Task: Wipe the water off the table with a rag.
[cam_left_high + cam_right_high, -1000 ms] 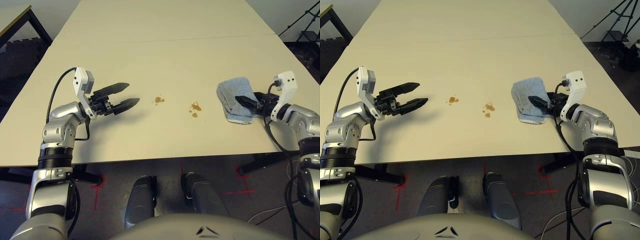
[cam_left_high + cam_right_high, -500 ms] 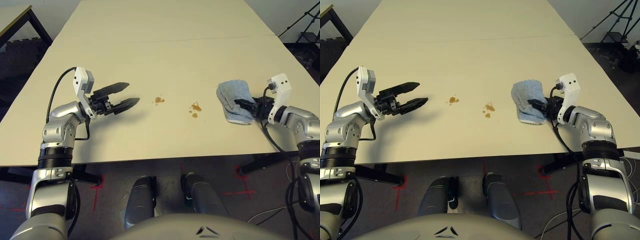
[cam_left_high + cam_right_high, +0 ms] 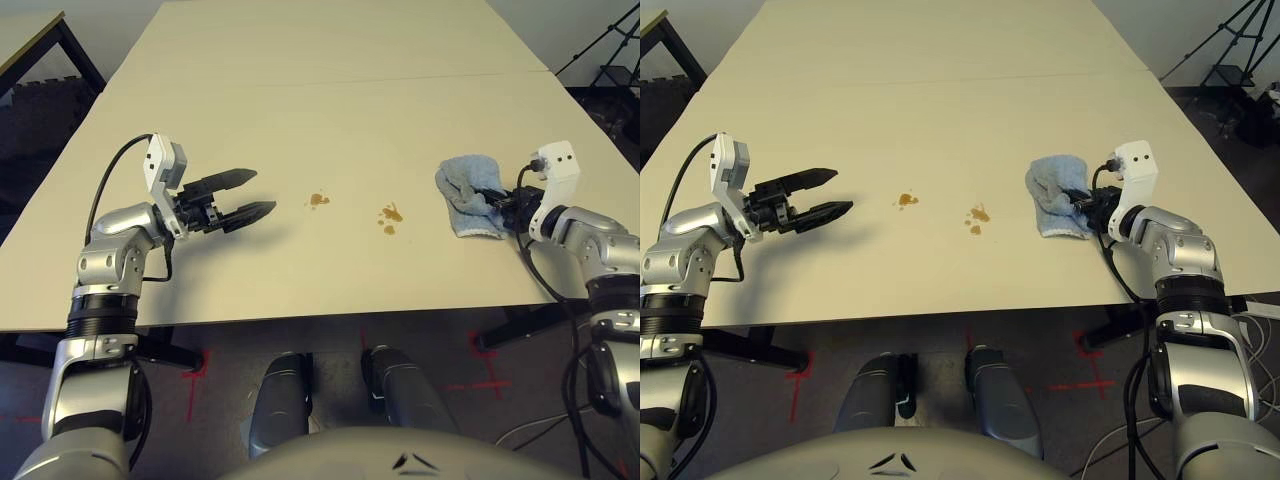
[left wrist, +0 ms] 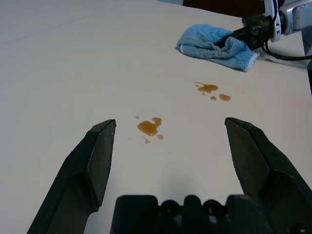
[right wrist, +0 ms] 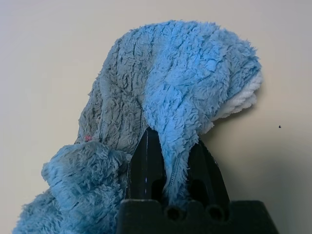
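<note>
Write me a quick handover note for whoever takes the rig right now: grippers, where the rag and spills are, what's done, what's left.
Right gripper: shut on a fold of the rag, which lies bunched on the table at the robot's right.
Left gripper: open, holding nothing, hovering over the table at the left.
The water: two small brownish-orange clusters between the grippers, one nearer the rag, the other nearer the left gripper. Both look unwiped.
Done: rag gripped.
Left: drag the rag across both clusters, probably the nearer one first.
</note>
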### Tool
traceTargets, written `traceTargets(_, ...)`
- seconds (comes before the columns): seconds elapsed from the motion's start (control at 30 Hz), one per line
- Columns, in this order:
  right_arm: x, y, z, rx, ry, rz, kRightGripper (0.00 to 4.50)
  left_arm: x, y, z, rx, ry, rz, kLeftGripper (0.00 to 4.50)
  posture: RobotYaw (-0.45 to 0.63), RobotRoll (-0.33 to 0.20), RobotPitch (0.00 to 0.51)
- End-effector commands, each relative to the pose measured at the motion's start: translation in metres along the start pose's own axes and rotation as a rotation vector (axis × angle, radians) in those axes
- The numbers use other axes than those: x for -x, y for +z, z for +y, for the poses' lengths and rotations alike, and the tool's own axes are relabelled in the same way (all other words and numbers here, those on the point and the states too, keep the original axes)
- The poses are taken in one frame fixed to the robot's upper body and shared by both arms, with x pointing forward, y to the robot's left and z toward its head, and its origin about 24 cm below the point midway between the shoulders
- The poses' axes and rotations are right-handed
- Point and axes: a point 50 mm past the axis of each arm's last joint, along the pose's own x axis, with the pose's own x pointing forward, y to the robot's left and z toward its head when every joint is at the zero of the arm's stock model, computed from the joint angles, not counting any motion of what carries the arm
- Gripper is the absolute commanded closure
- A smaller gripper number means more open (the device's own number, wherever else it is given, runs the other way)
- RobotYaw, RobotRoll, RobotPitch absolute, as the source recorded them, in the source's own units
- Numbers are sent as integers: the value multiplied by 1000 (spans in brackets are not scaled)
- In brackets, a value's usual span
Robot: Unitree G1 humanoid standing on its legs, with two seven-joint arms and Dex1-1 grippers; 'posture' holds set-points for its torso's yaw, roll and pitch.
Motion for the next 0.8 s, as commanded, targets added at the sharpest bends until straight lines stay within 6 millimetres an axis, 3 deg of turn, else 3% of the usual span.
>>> traceTargets(0.03,-7,-12,16,-32,40,44,4314,2,-4,0,13,-14,34,0,-114,0,121)
traceTargets(0.4,-26,-30,88,-79,264,113,4319,4,-4,0,8,-21,42,0,-107,0,122)
traceTargets(0.8,-29,-42,136,-81,443,173,4321,4,-4,-1,5,-20,40,0,-100,0,118)
